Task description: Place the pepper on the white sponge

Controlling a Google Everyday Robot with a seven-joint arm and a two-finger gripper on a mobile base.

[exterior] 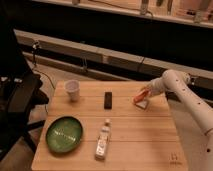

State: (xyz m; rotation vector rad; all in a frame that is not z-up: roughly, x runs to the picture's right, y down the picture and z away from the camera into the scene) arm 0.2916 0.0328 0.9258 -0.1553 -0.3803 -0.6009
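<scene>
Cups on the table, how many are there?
1. The white cup stands near the table's far left corner, across from the gripper over the sponge.

Dim, soft scene; pincer [145, 93] blurred over the lit table [135, 135].

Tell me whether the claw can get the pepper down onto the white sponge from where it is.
Probably yes. The claw hangs at the table's far right, right over the white sponge, with the pepper at its tip. Nothing stands between them; the black bar lies well to the side.
</scene>
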